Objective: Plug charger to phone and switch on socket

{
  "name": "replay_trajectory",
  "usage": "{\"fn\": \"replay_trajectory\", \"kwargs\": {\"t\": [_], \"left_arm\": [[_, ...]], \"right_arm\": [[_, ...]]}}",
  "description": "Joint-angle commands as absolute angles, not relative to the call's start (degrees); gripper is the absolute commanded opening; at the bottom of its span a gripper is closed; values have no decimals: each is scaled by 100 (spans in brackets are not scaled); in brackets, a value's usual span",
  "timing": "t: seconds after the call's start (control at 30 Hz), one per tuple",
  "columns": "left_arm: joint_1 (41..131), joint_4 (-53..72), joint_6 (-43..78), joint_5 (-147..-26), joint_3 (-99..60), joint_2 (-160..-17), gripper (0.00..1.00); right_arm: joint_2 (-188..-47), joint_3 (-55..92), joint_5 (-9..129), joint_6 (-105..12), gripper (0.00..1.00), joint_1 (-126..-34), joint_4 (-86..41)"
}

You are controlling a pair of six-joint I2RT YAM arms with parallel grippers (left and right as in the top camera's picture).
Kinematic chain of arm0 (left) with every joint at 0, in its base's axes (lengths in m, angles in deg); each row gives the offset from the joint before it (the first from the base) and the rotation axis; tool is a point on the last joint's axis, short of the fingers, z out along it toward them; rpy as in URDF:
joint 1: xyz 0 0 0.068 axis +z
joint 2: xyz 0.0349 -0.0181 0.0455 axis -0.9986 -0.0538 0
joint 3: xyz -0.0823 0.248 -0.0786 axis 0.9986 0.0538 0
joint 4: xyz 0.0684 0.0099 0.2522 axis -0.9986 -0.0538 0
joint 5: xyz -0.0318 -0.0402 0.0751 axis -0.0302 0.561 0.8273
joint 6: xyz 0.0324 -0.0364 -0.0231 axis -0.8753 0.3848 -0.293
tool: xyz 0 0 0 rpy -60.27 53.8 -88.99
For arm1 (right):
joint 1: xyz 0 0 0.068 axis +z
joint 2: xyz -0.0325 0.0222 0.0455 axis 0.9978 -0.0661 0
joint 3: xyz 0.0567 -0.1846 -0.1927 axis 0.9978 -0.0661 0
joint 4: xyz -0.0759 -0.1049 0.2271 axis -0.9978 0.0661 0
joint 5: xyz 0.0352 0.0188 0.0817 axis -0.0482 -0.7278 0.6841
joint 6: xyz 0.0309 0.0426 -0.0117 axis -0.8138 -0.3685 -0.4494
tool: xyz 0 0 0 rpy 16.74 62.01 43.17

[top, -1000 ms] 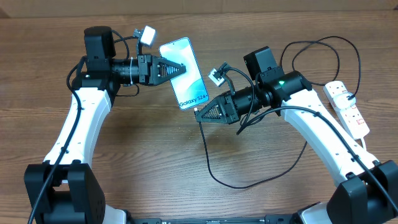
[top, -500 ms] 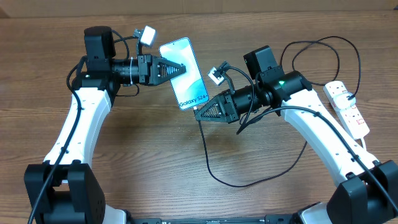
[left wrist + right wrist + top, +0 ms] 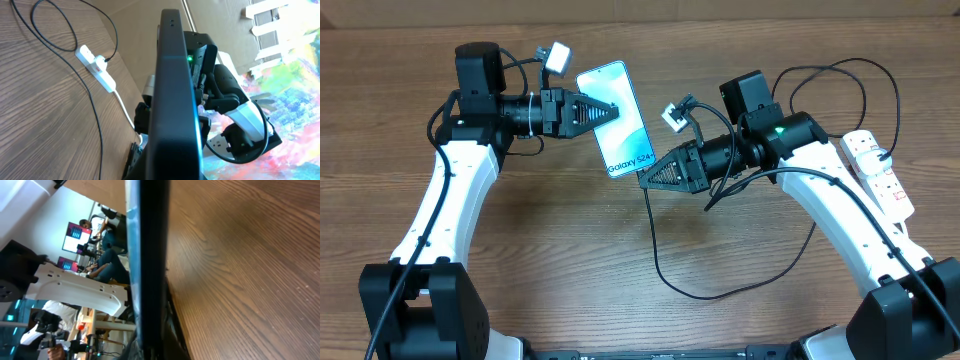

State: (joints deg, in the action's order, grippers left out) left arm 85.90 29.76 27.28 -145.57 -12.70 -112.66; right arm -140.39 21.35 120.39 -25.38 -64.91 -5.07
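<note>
My left gripper (image 3: 610, 112) is shut on the phone (image 3: 625, 132) and holds it above the table, screen up, with the "Galaxy S24" end toward my right arm. The left wrist view shows the phone edge-on (image 3: 175, 95), and so does the right wrist view (image 3: 152, 255). My right gripper (image 3: 645, 180) is shut on the connector end of the charger (image 3: 653, 245) and holds it against the phone's near end. I cannot tell whether the tip is inserted. The black cable loops over the table to its plug (image 3: 886, 156) in the socket (image 3: 882, 180) at the far right.
The white power strip with the white plug also shows in the left wrist view (image 3: 95, 67), its thick white cord trailing toward my right arm. A loop of cable lies at the back right (image 3: 840, 75). Bare wooden table (image 3: 550, 260) spreads in front.
My right gripper has shifted slightly to the right and up with the connector, staying at the phone's near end. The left arm and phone have not moved.
</note>
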Motion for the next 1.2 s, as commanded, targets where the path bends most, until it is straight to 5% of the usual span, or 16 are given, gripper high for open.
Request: {"fn": "replay_trajectory", "kwargs": {"t": [0.0, 1.17], "left_arm": [[8614, 3044, 2588, -14795, -1355, -11180, 4], [8614, 3066, 2750, -14544, -1355, -11180, 4]], "right_arm": [[-14045, 2139, 12264, -2534, 4, -6495, -486], [-14045, 2137, 12023, -2536, 4, -6373, -457]]}}
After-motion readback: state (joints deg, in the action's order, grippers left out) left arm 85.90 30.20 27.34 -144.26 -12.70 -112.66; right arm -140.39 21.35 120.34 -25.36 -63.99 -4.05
